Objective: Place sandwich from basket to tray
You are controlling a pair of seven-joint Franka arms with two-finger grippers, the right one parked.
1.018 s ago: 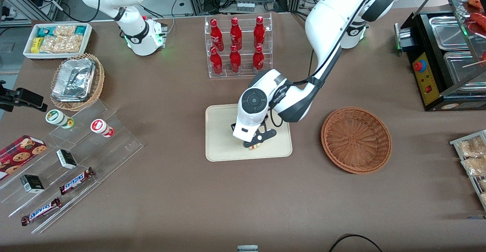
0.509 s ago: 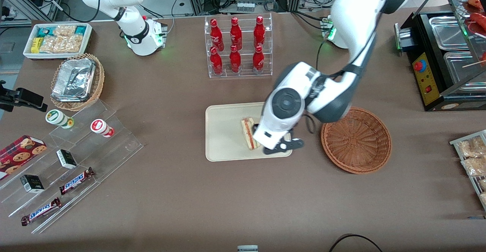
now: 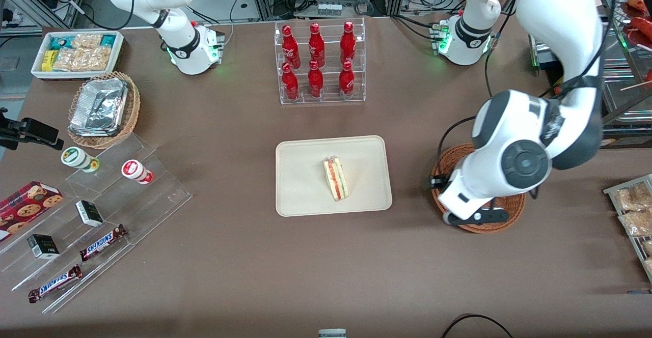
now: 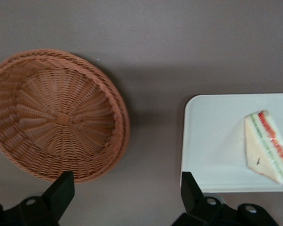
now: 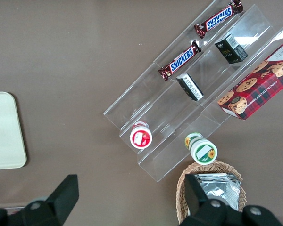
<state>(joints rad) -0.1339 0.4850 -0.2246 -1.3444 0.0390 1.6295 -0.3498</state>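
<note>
The sandwich point(image 3: 336, 179) lies flat on the cream tray point(image 3: 305, 195) in the middle of the table, filling edge up. It also shows in the left wrist view point(image 4: 268, 147) on the tray point(image 4: 212, 141). The reddish-brown basket point(image 3: 444, 161) stands beside the tray toward the working arm's end and looks empty in the left wrist view point(image 4: 56, 115). My left gripper point(image 3: 473, 219) hangs high over the basket's rim nearest the tray. Its jaws stand wide open and empty point(image 4: 126, 186), above the bare table between basket and tray.
A clear rack of red bottles point(image 3: 320, 63) stands farther from the camera than the tray. A black food warmer point(image 3: 586, 83) and snack packets point(image 3: 634, 210) sit at the working arm's end. A stepped acrylic shelf point(image 3: 102, 200), a tan basket point(image 3: 104, 109) and a white bin point(image 3: 76, 53) sit at the parked arm's end.
The gripper let go of the sandwich on the tray, rose and swung away toward the working arm's end, and is still moving above the basket. The sandwich stays on the tray.
</note>
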